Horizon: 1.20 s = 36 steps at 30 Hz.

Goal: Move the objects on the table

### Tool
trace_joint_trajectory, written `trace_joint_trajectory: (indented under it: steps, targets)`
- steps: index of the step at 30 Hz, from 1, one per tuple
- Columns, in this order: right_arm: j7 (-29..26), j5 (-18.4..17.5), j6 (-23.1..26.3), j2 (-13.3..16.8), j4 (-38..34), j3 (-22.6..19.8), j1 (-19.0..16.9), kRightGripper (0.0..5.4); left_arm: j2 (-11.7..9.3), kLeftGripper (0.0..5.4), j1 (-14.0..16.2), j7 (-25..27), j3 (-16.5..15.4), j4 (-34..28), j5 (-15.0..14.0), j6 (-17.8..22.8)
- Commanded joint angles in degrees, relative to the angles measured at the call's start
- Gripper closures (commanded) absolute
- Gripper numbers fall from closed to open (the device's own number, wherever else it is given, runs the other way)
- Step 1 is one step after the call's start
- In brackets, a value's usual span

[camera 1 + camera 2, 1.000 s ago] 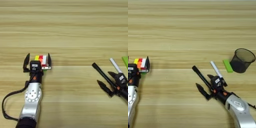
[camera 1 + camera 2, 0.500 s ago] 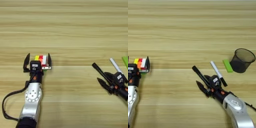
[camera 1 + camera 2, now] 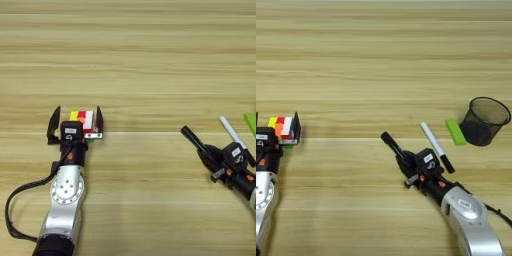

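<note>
The multicoloured puzzle cube rests on the table at the left, between the two spread fingers of my open left gripper, nearer the right finger. At the right, the slim black marker lies slanted on the wood, and its near end runs into my right gripper, which is shut on it. The white pen with its black cap lies just right of that gripper, parallel to the marker.
A black mesh cup stands at the right side of the table, and a small green block lies beside it on its left. My left arm's black cable loops over the near left of the wood.
My right gripper has slid forward along the black marker and its spread fingers have come together on it. The left gripper and the cube have stayed still.
</note>
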<state>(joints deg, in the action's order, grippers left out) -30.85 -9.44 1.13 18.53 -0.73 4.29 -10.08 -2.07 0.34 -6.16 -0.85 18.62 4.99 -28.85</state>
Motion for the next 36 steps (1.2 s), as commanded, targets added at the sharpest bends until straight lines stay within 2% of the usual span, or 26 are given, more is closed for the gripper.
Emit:
trace_joint_trajectory:
  steps: [1,6,11,18,22,26,29,36]
  targets:
    - [1.1,0.4,2.3,-1.3,-0.4,1.1,-0.4,4.45,0.1,0.0,0.1,-0.4,0.1,-0.4,0.9,1.0]
    - [3.5,0.2,4.1,-4.7,-0.9,2.6,-0.5,4.45,0.1,0.0,0.1,-0.3,0.0,-0.3,1.0,0.9]
    - [5.7,-1.4,6.7,-8.6,-0.7,3.3,-0.1,4.45,0.2,0.0,0.1,-0.2,-0.2,-0.3,1.1,0.8]
    - [10.2,-2.5,7.7,-13.6,1.9,1.7,2.7,4.45,0.1,0.0,0.4,0.0,-0.3,-0.6,1.0,0.8]
    - [12.9,-4.8,10.2,-17.0,2.6,0.4,3.6,4.45,0.0,0.0,0.5,0.1,-0.4,-0.8,1.0,0.8]
    - [15.7,-3.7,9.2,-18.1,4.4,-0.9,4.5,4.45,0.1,0.0,0.6,0.2,-0.5,-0.9,0.9,0.8]
    - [17.6,-1.4,7.8,-17.7,7.1,-1.0,5.3,4.45,0.0,0.0,0.7,0.3,-0.6,-1.0,0.8,0.9]
    - [18.5,2.3,5.4,-17.7,9.7,1.1,4.5,4.45,0.0,0.0,0.7,0.5,-0.9,-1.0,0.6,0.8]
